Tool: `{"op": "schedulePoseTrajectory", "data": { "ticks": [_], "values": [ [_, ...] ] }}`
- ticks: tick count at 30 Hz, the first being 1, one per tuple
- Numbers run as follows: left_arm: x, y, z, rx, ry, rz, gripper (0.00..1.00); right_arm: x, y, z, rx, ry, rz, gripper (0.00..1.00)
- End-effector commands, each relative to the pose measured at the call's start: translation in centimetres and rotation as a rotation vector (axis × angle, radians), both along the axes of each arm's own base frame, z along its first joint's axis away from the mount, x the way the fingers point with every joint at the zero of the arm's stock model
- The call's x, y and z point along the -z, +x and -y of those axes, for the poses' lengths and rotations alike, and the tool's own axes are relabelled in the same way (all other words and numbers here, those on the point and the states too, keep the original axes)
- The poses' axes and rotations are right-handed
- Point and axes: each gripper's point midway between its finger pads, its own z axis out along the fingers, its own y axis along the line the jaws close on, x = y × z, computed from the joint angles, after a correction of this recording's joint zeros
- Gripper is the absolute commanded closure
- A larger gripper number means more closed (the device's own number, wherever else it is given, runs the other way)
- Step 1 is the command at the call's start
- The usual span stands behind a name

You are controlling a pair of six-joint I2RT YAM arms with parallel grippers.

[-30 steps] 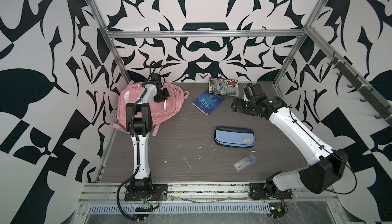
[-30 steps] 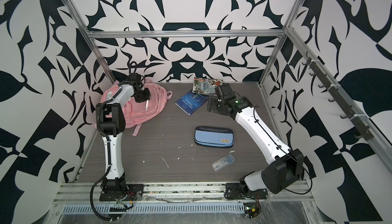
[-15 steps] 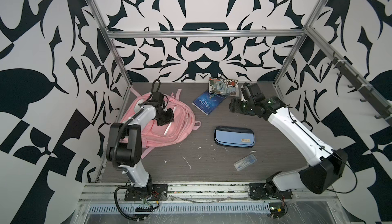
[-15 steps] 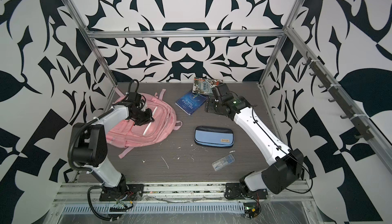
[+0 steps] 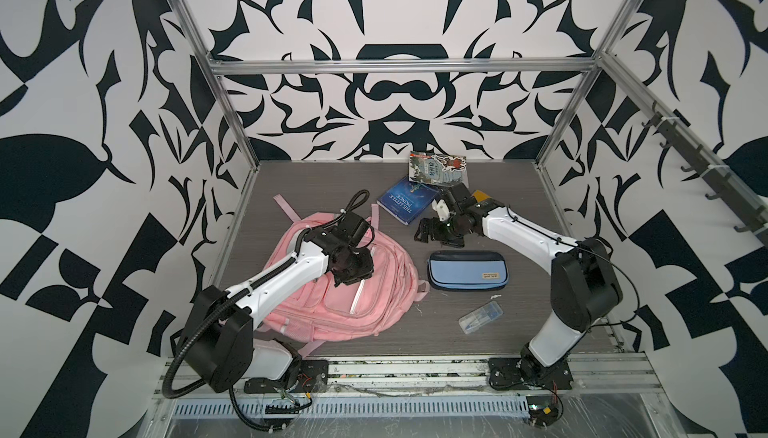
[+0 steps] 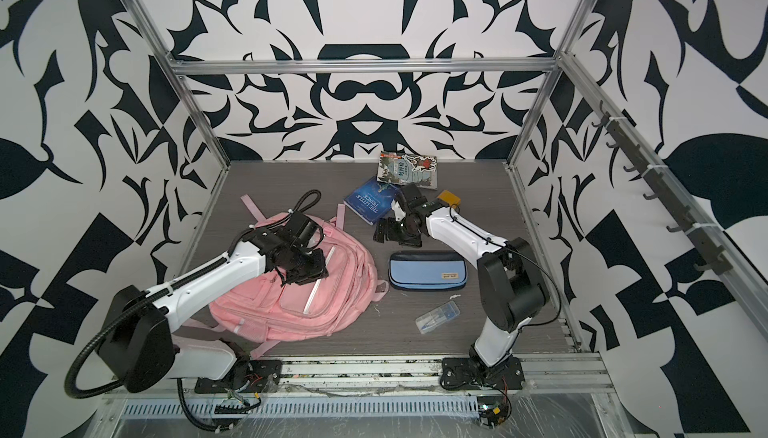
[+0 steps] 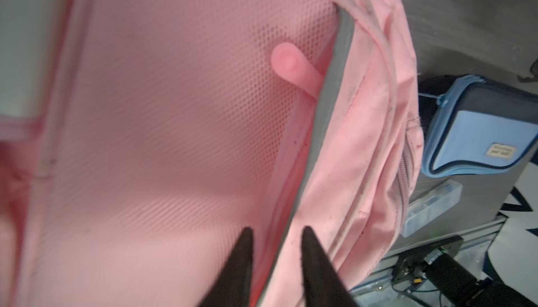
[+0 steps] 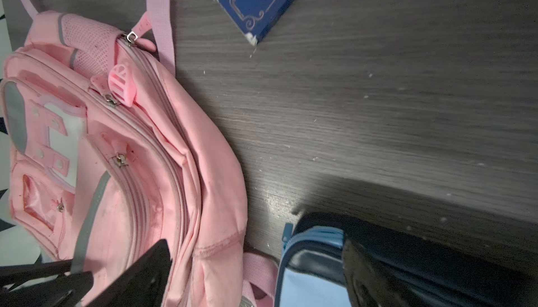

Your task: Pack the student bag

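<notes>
Student bag [image 5: 390, 290] lies flat, front pockets up, on the left half of the bench [image 5: 324, 191] in both top views, and by the look of it packing has hardly begun: the blue book [image 5: 407, 205], the picture book [image 5: 436, 168] at the back, the light-blue pencil case [image 5: 467, 276], the clear plastic box [image 5: 480, 319] and a small yellow item [image 6: 449, 198] all lie outside it on the bench. The left claw [image 5: 349, 280] sits low over the bag's upper front, while the right claw [image 5: 428, 232] hovers between the blue book and the pencil case, touching neither. In the left wrist view the left claw [image 7: 276, 259] has its tips parted a little and grips nothing; they straddle a grey strip [image 7: 329, 101] beside pink mesh, and a pink zip tab [image 7: 288, 64] lies further on. In the right wrist view the right claw [image 8: 256, 247] stands wide open and empty, and the zips [image 8: 119, 158] seen there look closed. Judging from this, opening a compartment, loading every item and zipping up all remain to be done
</notes>
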Motion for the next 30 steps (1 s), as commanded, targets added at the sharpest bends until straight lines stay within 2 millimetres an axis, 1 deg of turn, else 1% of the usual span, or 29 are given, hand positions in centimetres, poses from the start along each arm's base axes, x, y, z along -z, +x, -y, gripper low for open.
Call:
{"op": "schedulePoseTrajectory", "data": {
  "ticks": [1,3,5,7,9,10,12,14,15,18,20,22,26,30],
  "values": [
    [-1.9,-0.5,-2.9,-0.07,0.119,0.02,0.27,-2.2,-0.1,-1.8,-0.063,0.1,0.043,0.09],
    [-3.3,-0.1,-3.3,-0.024,0.156,0.049,0.09,-3.0,0.2,-2.2,-0.072,0.105,0.06,0.13],
    [-4.1,0.0,-3.0,0.033,0.176,0.058,0.01,-3.6,0.7,-2.4,-0.063,0.092,0.078,0.17],
    [-4.7,-0.1,-2.4,0.091,0.185,0.052,0.0,-4.1,1.1,-2.6,-0.035,0.102,0.075,0.19],
    [-4.7,-0.2,-1.9,0.144,0.197,0.04,0.01,-4.8,1.4,-2.9,-0.023,0.106,0.097,0.21],
    [-4.5,-0.2,-1.9,0.156,0.208,0.029,0.0,-4.9,1.5,-2.9,-0.02,0.092,0.111,0.22],
    [-4.1,-0.6,-2.3,0.175,0.247,-0.005,0.0,-4.6,1.5,-2.7,-0.011,0.075,0.11,0.22],
    [-4.3,-0.6,-2.1,0.191,0.264,0.011,0.01,-4.2,1.5,-2.9,-0.012,0.074,0.098,0.22],
    [-4.2,-0.7,-1.7,0.207,0.269,0.022,0.0,-4.1,1.5,-3.1,-0.02,0.068,0.094,0.23],
    [-3.6,-1.0,0.0,0.244,0.278,0.013,0.01,-4.0,1.9,-2.8,-0.012,0.039,0.088,0.22],
    [-3.2,-1.0,0.5,0.264,0.33,0.023,0.01,-3.6,2.0,-2.6,0.009,0.042,0.08,0.23],
    [-3.1,-0.7,0.8,0.264,0.36,0.031,0.01,-3.3,2.0,-2.8,0.009,0.064,0.069,0.23],
    [-3.1,0.1,2.1,0.249,0.344,0.037,0.01,-3.3,2.3,-3.6,-0.021,0.084,0.069,0.23],
    [-2.5,-0.1,2.6,0.242,0.314,0.009,0.0,-4.2,3.8,-4.7,-0.098,0.087,0.129,0.25]
  ]
}}
